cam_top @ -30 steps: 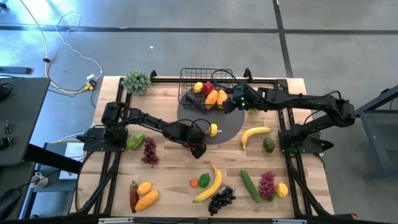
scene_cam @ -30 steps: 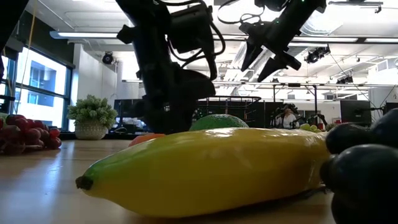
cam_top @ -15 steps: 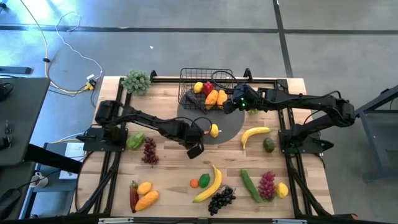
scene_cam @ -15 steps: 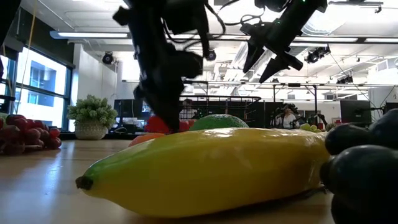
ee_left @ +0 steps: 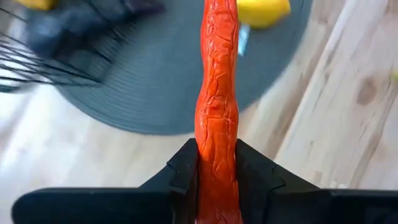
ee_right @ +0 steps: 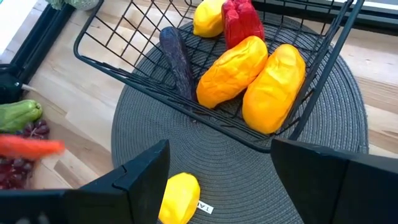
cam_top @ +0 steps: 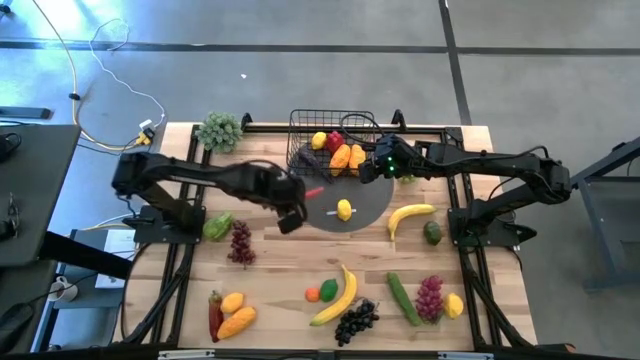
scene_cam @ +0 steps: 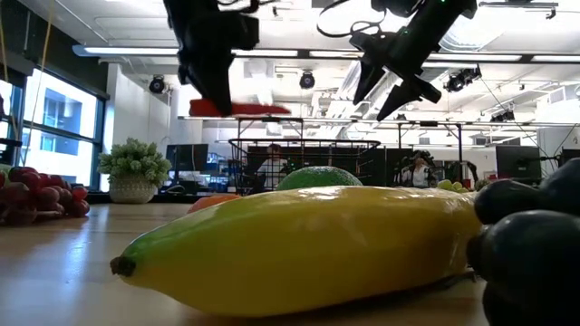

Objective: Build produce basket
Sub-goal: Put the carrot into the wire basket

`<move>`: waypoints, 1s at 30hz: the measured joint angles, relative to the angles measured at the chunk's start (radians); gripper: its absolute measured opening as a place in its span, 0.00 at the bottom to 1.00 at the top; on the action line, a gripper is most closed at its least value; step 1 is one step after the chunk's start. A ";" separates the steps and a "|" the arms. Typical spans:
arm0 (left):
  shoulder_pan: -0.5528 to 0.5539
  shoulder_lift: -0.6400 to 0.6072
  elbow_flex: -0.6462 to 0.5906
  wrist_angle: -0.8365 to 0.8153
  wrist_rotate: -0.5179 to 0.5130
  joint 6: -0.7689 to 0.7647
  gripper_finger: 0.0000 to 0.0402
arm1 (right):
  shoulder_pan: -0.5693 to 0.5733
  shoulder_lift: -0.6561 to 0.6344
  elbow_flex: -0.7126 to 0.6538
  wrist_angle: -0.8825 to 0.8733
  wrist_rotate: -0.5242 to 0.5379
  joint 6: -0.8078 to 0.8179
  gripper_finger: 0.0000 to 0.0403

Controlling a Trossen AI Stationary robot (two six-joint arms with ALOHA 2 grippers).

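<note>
Basket (cam_top: 331, 140) already part filled. Left gripper (cam_top: 291, 213) now lifted off mat (cam_top: 372, 200), clenched on red chili (ee_left: 217, 99); next, carry to basket. Right gripper (cam_top: 372, 168) waits, fingers spread.

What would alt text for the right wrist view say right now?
The black wire basket sits on the grey round mat, holding a lemon, a red pepper, two orange fruits and a dark purple piece. The open right gripper hovers in front; another lemon lies on the mat.
</note>
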 joint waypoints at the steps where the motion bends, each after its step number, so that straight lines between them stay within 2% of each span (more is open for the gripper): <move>1: 0.013 -0.020 0.000 -0.001 -0.009 0.001 0.16 | 0.000 0.000 0.000 0.000 0.000 0.003 0.65; 7: 0.119 -0.103 0.000 0.054 -0.073 -0.007 0.17 | 0.000 0.000 0.000 0.006 -0.001 0.003 0.65; 13: 0.219 -0.116 0.000 0.267 -0.064 -0.029 0.17 | 0.000 0.000 0.000 0.006 0.003 0.003 0.65; 18: 0.278 -0.102 0.000 0.385 -0.059 0.051 0.18 | 0.000 0.000 0.000 0.006 0.006 0.003 0.65; 24: 0.332 -0.076 0.000 0.443 -0.032 0.494 0.18 | 0.000 0.000 0.000 0.006 0.007 -0.002 0.65; 30: 0.378 -0.034 0.000 0.448 -0.034 0.784 0.18 | 0.000 0.000 0.000 0.006 0.007 -0.001 0.65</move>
